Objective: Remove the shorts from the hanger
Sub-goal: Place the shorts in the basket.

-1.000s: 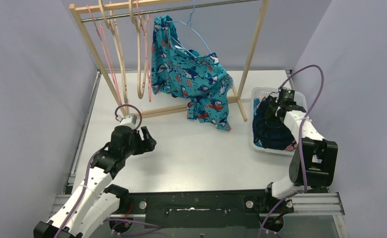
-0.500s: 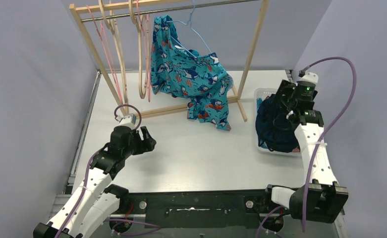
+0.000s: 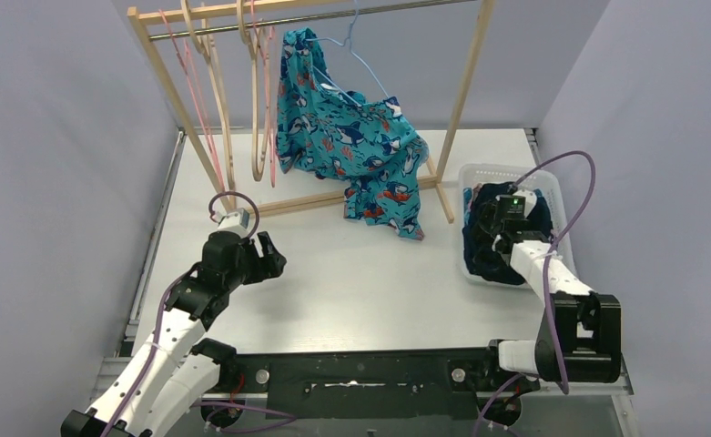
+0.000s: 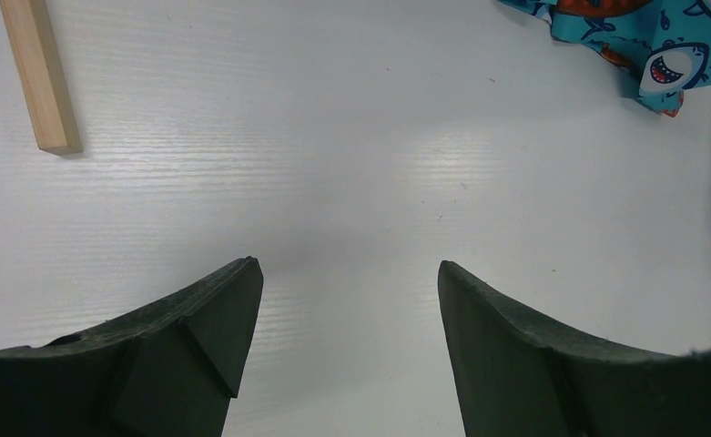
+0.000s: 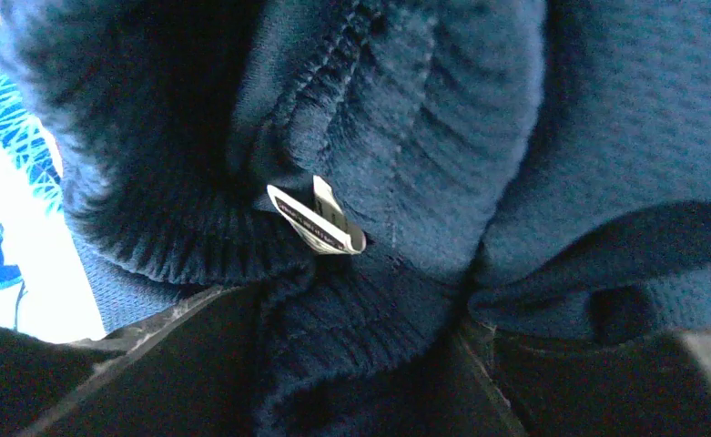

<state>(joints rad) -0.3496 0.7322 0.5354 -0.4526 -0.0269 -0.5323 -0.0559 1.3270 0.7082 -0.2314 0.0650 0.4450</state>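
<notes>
Left hand [image 4: 347,300]: fingers apart, empty, waiting over the desk [image 4: 379,137].
Right hand [image 5: 360,364]: buried in navy shorts [image 5: 424,137], probably stowing them in the basket [image 3: 479,171]; grip unclear.

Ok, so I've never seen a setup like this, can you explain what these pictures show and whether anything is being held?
These are two robot arms bolted at the near edge of a white table. One picture looks down from above; the other two come from a camera on each wrist. A wooden rack at the back carries teal shark-print shorts on a blue hanger, beside bare hangers. At the right, a white basket holds dark navy shorts. The left end effector hovers open over bare table, holding nothing. The right end effector is pressed down into the navy shorts, fabric between its fingers; whether it grips them is unclear.
</notes>
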